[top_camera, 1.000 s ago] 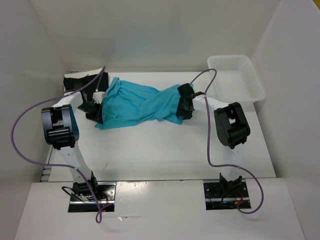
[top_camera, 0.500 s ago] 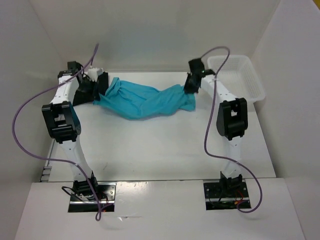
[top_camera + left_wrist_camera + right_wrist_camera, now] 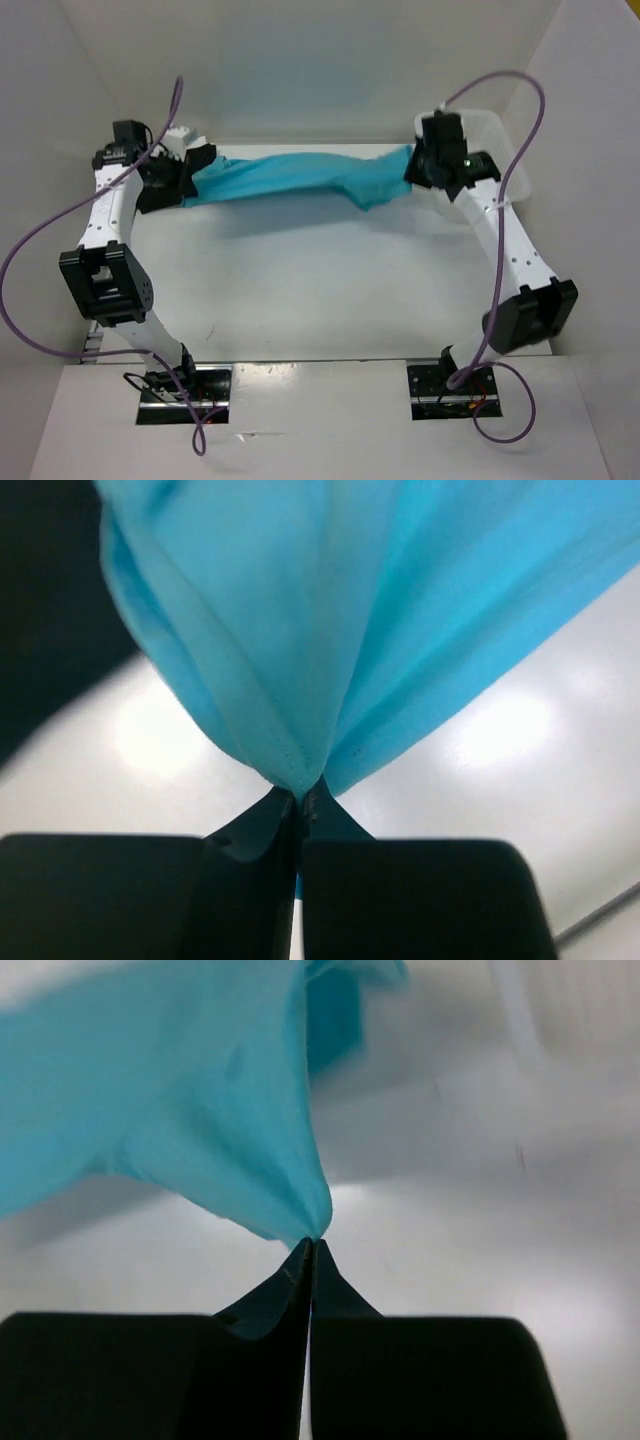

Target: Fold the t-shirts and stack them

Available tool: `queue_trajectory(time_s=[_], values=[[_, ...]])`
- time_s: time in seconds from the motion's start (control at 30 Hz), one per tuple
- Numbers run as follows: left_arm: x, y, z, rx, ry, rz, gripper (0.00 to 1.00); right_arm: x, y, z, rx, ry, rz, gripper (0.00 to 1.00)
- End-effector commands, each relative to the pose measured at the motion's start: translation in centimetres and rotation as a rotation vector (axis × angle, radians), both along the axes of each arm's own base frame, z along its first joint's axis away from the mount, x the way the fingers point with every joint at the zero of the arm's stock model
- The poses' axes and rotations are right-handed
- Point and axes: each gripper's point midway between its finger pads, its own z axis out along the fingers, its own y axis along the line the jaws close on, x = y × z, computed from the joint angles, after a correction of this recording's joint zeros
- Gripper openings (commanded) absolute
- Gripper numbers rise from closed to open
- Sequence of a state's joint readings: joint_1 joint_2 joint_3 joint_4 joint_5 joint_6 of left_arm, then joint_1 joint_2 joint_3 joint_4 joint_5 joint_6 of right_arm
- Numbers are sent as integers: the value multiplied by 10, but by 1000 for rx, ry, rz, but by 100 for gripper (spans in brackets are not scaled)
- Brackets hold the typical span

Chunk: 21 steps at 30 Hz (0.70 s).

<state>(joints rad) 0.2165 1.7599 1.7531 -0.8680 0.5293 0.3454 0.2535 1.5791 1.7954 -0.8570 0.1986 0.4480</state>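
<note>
- The teal shirt [image 3: 300,175] is up off the counter [image 3: 320,280], strung as a twisted band along the far edge. It runs nearly from the far-left corner to the far-right one.
- The left fingers [image 3: 250,825] are pressed together on a bunched fold at one end. The right fingers [image 3: 265,1305] do the same at the other end, pinching a gathered point of cloth.
- Biggest risk, as I read it: both holds sit right at the fingertips. A harder pull apart could slip the fabric out and drop an end.
- The shirt is roped and twisted, not spread. Laid down like this, it would likely land crooked and spoil the fold.
- The right end hangs beside the white basket [image 3: 505,150] in the far-right corner, so a swing that way could snag the rim.
- Writing: no print, tag or logo can be read on the shirt or the basket.
</note>
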Motion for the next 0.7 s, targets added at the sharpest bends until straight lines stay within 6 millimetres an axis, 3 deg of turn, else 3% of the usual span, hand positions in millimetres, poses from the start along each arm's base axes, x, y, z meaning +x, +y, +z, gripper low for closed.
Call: queue_trajectory(time_s=[0.0, 0.03, 0.07, 0.1, 0.13, 0.17, 0.2, 0.33, 0.4, 0.47, 0.5, 0.53, 0.57, 0.6, 0.67], values=[[-71, -2, -73, 42, 239, -40, 0, -65, -6, -95, 49, 234, -11, 0], [-87, -2, -82, 63, 256, -66, 0, -83, 3, -109, 79, 272, -7, 0], [-103, -4, -99, 65, 307, -78, 0, -115, 2, -139, 86, 346, -7, 0], [-119, -6, -117, 62, 366, -87, 0, -131, 10, -153, 126, 382, 16, 0], [-150, -9, -146, 58, 467, -110, 0, -149, 18, -167, 163, 430, 9, 0], [-165, -12, -157, 45, 513, -114, 0, -169, 22, -194, 176, 487, 8, 0], [-167, -9, -169, 44, 532, -129, 0, -182, 41, -191, 169, 490, 59, 0], [-176, -3, -183, 10, 615, -102, 0, -193, 54, -210, 188, 561, 44, 0], [-175, -1, -187, 19, 629, -108, 0, -186, 57, -214, 185, 553, 53, 0], [-165, 2, -188, 18, 632, -109, 0, -158, 51, -197, 168, 475, 61, 0], [-139, 6, -171, 38, 579, -112, 0, -139, 44, -199, 152, 465, 51, 0], [-119, 4, -158, 54, 543, -129, 0, -99, 27, -167, 192, 384, 17, 0], [-95, 0, -149, 29, 521, -140, 0, -72, 12, -149, 148, 328, 41, 0], [-38, 5, -87, 55, 339, -135, 0, -25, 5, -103, 143, 241, 33, 0], [20, 3, -27, 45, 160, -122, 0, 20, -31, -36, 83, 97, -45, 0]])
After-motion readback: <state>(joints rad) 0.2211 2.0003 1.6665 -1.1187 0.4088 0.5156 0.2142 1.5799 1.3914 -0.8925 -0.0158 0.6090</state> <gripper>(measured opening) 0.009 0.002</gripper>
